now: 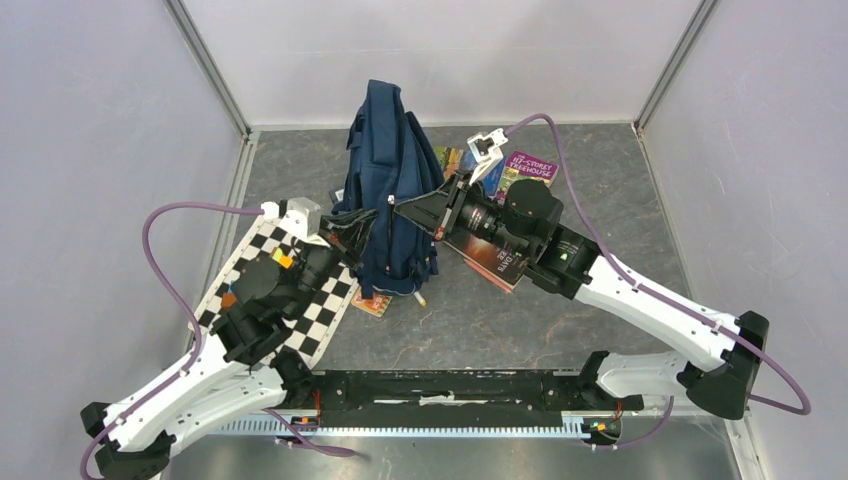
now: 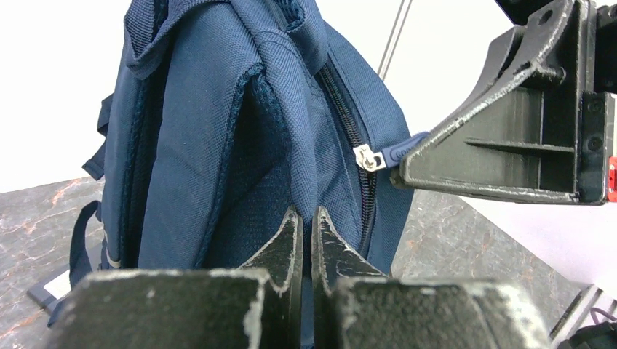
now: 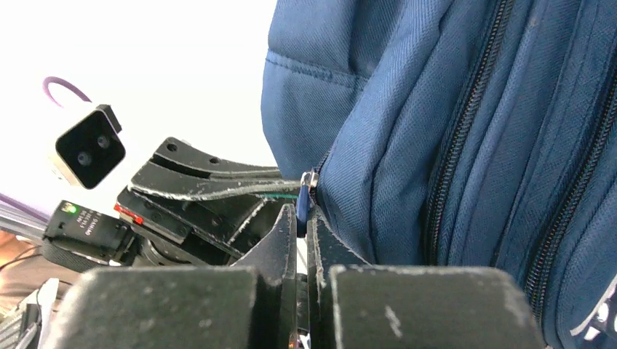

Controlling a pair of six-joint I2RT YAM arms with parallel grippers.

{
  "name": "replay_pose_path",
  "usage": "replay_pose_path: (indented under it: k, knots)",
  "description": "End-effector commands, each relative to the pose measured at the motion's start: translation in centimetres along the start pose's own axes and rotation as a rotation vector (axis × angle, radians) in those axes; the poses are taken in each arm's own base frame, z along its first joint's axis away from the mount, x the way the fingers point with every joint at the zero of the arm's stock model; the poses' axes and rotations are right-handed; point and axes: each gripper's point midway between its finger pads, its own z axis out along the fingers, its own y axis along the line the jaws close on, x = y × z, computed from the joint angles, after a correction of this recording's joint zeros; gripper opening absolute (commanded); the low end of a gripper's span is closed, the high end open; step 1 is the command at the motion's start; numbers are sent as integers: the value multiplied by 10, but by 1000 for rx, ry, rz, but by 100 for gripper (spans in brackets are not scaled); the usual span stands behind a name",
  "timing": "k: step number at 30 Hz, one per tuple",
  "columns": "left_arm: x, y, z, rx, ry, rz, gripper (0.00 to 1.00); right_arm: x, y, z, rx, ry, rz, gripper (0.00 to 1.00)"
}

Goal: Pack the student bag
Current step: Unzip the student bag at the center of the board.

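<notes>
The student bag (image 1: 388,185) stands upright in the middle of the table, navy blue with its zippers facing the right arm. My left gripper (image 1: 360,226) is shut on a fold of the bag's fabric high on its left side, as the left wrist view shows (image 2: 306,215). My right gripper (image 1: 393,207) is shut on the blue zipper pull (image 3: 301,211) of the bag (image 3: 451,131). The pull (image 2: 404,148) and its metal slider also show in the left wrist view, pinched by the right gripper's fingers (image 2: 502,145) beside the bag (image 2: 218,131).
A black-and-white checkerboard (image 1: 300,300) lies under the left arm. A purple book (image 1: 528,167) and other books lie behind and under the right arm (image 1: 498,262). A small book (image 1: 372,303) and a pen (image 1: 419,296) lie at the bag's foot. Grey walls enclose the table.
</notes>
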Motion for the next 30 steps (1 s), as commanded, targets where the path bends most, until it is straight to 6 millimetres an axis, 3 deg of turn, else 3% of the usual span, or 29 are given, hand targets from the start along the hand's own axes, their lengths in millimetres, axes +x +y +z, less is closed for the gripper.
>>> replay_pose_path:
  k: [1,5,8,16,23,30]
  knots:
    - [36,0,-1,31,109,72,2,-77,60,-8,-174,-243,46,0]
    - [37,-6,5,40,129,33,2,-69,61,6,-190,-213,53,0]
    - [44,-9,4,55,144,26,2,-71,57,1,-181,-267,74,0]
    - [48,-9,-9,88,160,56,2,-118,69,-22,-86,-497,4,0]
    - [51,-27,-20,208,232,84,2,-147,53,-22,55,-619,-89,0]
    - [56,-25,-38,224,289,83,2,-179,49,-21,162,-730,-158,0]
